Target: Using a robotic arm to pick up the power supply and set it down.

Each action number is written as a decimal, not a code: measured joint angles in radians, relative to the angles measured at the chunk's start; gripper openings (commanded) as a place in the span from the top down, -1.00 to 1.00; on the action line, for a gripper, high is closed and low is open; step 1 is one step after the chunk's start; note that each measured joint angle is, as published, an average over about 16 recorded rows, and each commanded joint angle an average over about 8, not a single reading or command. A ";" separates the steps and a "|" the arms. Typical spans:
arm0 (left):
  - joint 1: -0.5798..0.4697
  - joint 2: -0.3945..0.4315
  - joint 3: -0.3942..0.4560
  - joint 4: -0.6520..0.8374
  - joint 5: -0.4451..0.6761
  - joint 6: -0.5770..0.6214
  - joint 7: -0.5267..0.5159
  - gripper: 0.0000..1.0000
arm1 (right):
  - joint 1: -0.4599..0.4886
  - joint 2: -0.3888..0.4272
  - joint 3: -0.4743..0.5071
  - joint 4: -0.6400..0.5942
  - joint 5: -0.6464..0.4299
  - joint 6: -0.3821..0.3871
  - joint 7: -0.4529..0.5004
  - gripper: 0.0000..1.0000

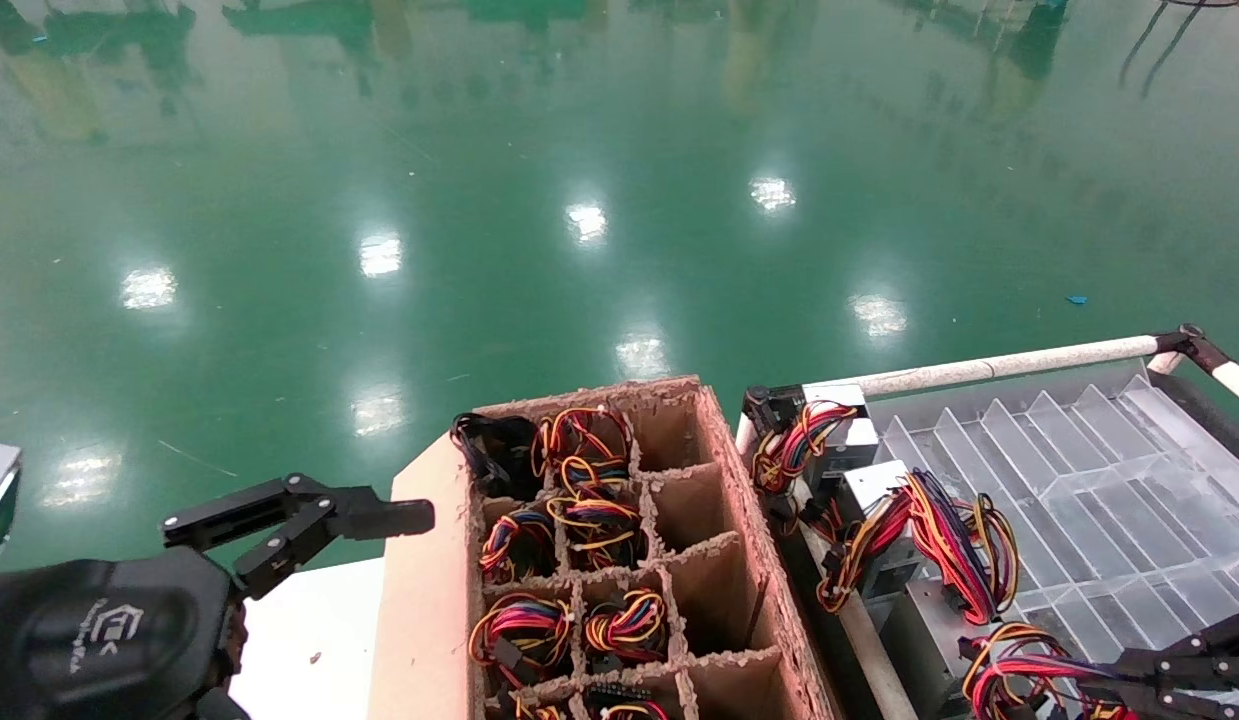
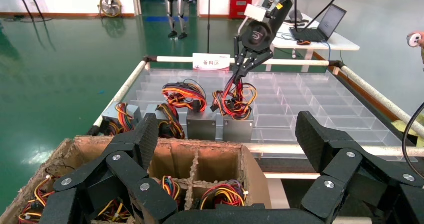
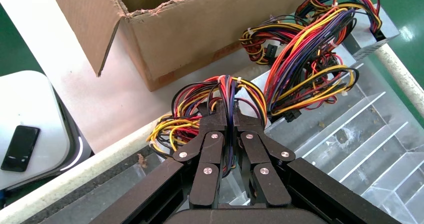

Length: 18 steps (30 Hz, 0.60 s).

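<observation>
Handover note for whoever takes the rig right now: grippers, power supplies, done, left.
Right gripper: shut on the wire bundle of a power supply, which sits in the clear tray.
Left gripper: open, holding nothing, beside the cardboard box.
Done: several supplies stand in a row at the tray's edge; some box cells are empty.
Left: release this one, then move the units remaining in the box.

Box (image 1: 619,560) of wire coils (image 1: 524,625) sits left of the tray (image 1: 1099,480); power supplies (image 1: 859,440) line the tray's left edge
</observation>
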State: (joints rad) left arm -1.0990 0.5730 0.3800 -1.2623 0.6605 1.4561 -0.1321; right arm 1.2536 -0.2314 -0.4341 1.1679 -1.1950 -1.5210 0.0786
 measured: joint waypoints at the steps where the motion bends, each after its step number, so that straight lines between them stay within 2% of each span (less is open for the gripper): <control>1: 0.000 0.000 0.000 0.000 0.000 0.000 0.000 -1.00 | 0.003 -0.002 -0.001 -0.001 -0.003 -0.002 0.001 -0.96; 2: 0.000 0.000 0.000 0.000 0.000 0.000 0.000 -1.00 | 0.005 -0.004 -0.002 -0.002 -0.006 -0.003 0.003 -1.00; 18: 0.000 0.000 0.000 0.000 0.000 0.000 0.000 -1.00 | 0.008 -0.006 -0.003 -0.003 -0.009 -0.007 0.005 -1.00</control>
State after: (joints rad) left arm -1.0988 0.5730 0.3799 -1.2622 0.6603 1.4560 -0.1321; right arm 1.2616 -0.2377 -0.4376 1.1647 -1.2045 -1.5279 0.0838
